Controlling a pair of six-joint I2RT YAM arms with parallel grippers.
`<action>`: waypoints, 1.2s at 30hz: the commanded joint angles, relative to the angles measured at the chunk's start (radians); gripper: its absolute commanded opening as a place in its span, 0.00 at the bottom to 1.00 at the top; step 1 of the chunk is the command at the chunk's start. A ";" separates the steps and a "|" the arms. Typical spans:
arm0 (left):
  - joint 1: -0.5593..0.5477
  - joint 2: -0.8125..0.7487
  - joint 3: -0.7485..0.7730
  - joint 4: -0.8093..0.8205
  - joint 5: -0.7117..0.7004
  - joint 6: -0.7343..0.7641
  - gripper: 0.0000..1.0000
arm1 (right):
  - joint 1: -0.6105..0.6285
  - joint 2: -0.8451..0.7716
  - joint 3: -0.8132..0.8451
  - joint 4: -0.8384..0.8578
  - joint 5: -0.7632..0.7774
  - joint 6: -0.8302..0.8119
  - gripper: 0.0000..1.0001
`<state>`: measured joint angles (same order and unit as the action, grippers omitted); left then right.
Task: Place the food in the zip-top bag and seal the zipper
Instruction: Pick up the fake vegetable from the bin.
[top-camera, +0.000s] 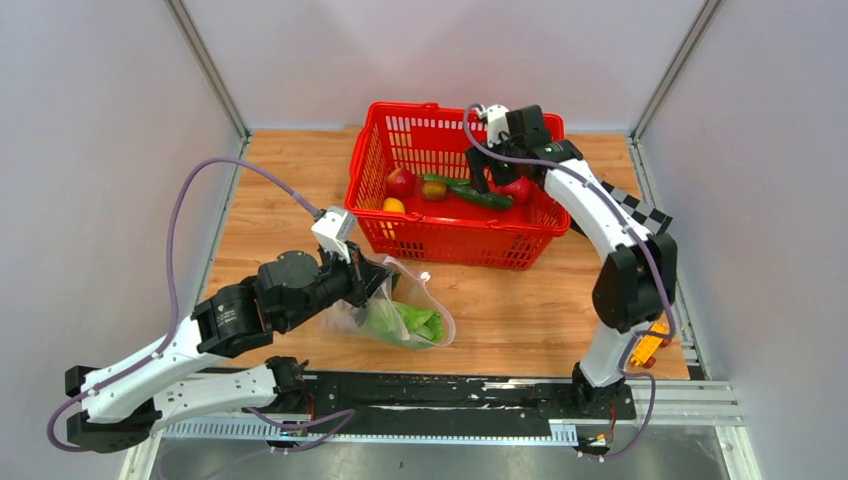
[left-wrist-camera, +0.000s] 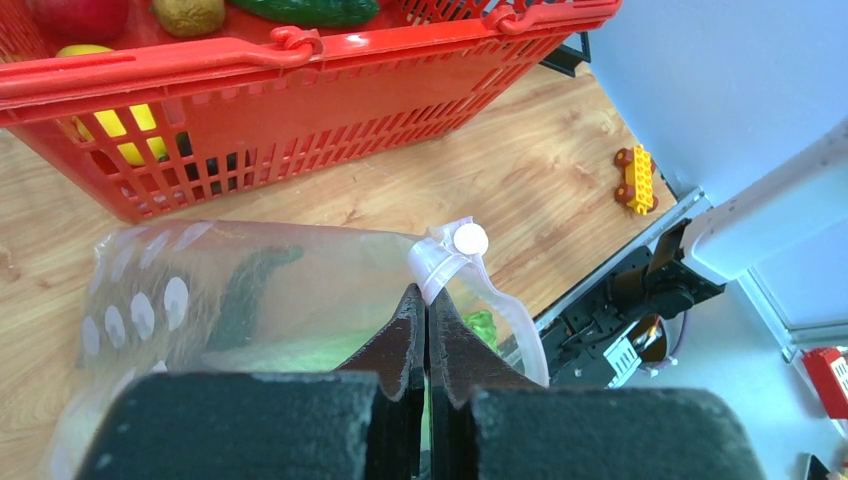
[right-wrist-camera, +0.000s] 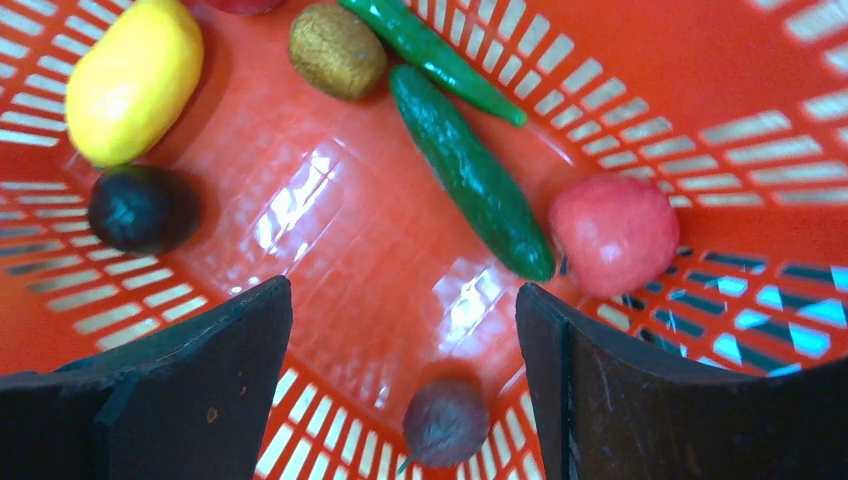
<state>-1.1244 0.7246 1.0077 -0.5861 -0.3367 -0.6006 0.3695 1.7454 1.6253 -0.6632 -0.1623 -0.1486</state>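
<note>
Wooden tabletop (top-camera: 520, 310) inside a grey-walled booth, seen from above and from two wrist cameras. Nearest, a black rail (top-camera: 450, 388) runs along the table edge and carries both arm bases.

Just beyond it on the left, the left gripper (left-wrist-camera: 427, 325) has its fingers pressed together, clamped on the mouth edge of the bag (left-wrist-camera: 250, 285), where the zipper (left-wrist-camera: 440, 270) curves down. The zipper's white slider (left-wrist-camera: 469, 239) sits just past the fingertips. The bag lies on the wood with its mouth gaping, and lettuce (top-camera: 405, 322) lies inside it.

At the near right, beside the right arm's base, rests an orange toy car (top-camera: 648, 347), well apart from the bag.

Bare wood separates the bag from the red basket (top-camera: 455, 240). Its mesh wall stands between the bag and the other food.

The right gripper (right-wrist-camera: 400, 385) hangs inside the basket, jaws wide apart, holding nothing. On the basket floor below it:
- A small purplish fruit (right-wrist-camera: 446, 420) lies nearest the fingers.
- A cucumber (right-wrist-camera: 470, 185) has its end just beside an apple (right-wrist-camera: 613, 232).
- A chili (right-wrist-camera: 430, 55) lies just beside the cucumber.
- A brown fruit (right-wrist-camera: 337, 50), a lemon (right-wrist-camera: 133, 80) and a dark fruit (right-wrist-camera: 142, 207) lie to one side.

A second apple (top-camera: 401, 181) lies at the basket's left side.

Behind the basket, plain grey walls (top-camera: 100, 120) meet at slanted metal posts (top-camera: 205, 65).
</note>
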 joint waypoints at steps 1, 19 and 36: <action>0.000 -0.014 0.010 0.032 0.004 -0.008 0.00 | 0.000 0.161 0.156 -0.067 -0.029 -0.118 0.83; 0.000 0.013 0.025 0.013 0.018 -0.013 0.01 | -0.004 0.514 0.309 -0.135 0.083 -0.288 0.85; -0.001 0.019 0.024 0.016 0.010 -0.011 0.00 | -0.003 0.446 0.243 -0.144 -0.101 -0.196 0.33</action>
<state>-1.1244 0.7536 1.0080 -0.6018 -0.3157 -0.6071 0.3637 2.2929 1.9079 -0.8165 -0.1844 -0.3832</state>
